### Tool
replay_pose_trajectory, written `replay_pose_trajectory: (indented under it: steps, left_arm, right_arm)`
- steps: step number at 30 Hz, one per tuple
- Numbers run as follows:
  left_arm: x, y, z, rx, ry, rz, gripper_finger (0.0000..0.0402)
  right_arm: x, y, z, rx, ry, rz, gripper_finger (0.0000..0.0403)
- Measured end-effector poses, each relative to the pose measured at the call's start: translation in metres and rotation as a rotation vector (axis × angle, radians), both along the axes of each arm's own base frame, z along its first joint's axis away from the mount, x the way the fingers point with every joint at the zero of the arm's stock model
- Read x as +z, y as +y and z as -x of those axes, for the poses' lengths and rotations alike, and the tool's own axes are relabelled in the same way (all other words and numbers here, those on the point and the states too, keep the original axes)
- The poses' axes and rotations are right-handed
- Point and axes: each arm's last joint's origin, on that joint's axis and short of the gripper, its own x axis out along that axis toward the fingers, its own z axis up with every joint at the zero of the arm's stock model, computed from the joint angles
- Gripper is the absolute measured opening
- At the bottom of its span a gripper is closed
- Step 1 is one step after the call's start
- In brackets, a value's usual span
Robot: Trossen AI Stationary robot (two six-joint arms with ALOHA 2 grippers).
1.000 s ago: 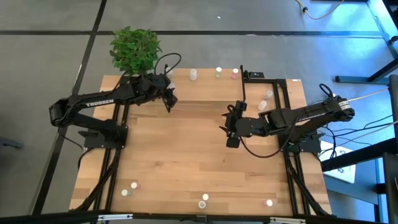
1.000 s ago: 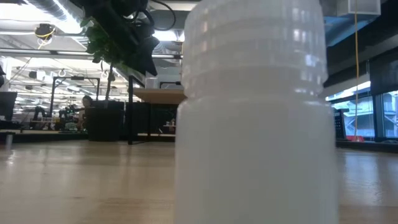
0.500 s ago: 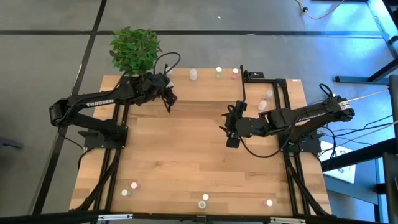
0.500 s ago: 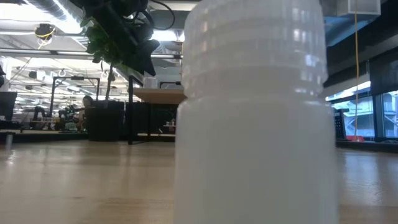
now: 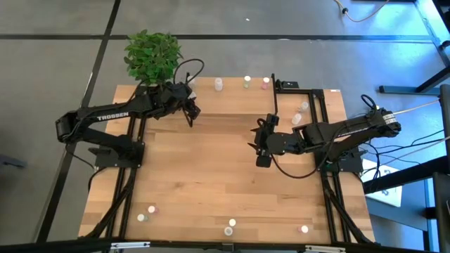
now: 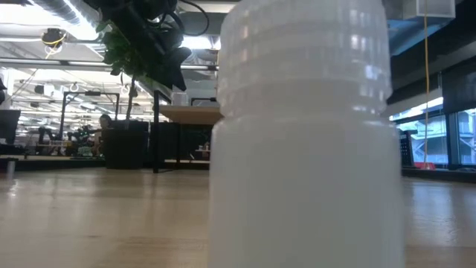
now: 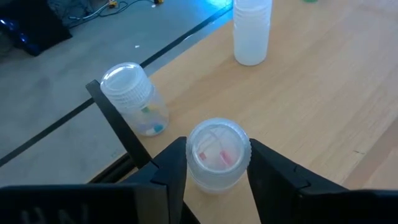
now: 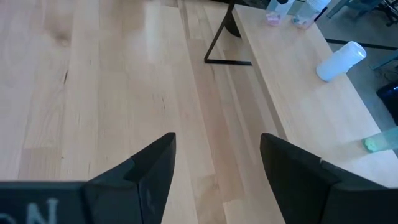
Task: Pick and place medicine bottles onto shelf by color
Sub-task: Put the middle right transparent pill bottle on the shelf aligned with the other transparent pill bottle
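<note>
Pinching a small translucent white-capped bottle [image 7: 217, 154] with pinkish contents between its two dark fingers, the left gripper [image 5: 190, 111] hangs over the far left part of the light-wood tabletop [image 5: 211, 176], close to the leafy green potted plant [image 5: 152, 55]. Its wrist view shows the jaws pressed against the bottle's sides just under the cap, a hold that looks meant to keep the bottle upright while it is carried. Just beside it there stands a second clear bottle [image 7: 134, 104] holding blue and green bits, next to a thin black frame bar, and a plain white bottle [image 7: 252, 31] stands farther off.

The right gripper [image 5: 261, 144] waits high over the middle of the table with its fingers spread and nothing between them; its wrist view looks past them at the low light-wood shelf [image 8: 292, 87] on its black frame, where a whitish bottle [image 8: 339, 60] lies on its side.

Loose bottles sit along the far edge [image 5: 246, 82] and the near edge [image 5: 230, 226], one near-edge bottle filling most of the low view [image 6: 305, 134]. Sorting seems barely begun: I judge the held bottle must next go to the shelf spot for its colour
</note>
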Motion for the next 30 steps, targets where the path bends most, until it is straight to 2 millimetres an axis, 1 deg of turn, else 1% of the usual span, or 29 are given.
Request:
replay_pose_trajectory:
  steps: [10, 30]
  left_arm:
    - [0.0, 0.0, 0.0, 0.0, 0.0, 0.0, 0.0158]
    - [0.0003, 0.0001, -0.0003, -0.012, 0.01, -0.013, 0.0158]
  right_arm:
    - [-0.0001, -0.0001, 0.0, 0.0, 0.001, -0.001, 0.0236]
    - [-0.0002, -0.0001, 0.0001, -0.013, -0.007, -0.018, 0.0236]
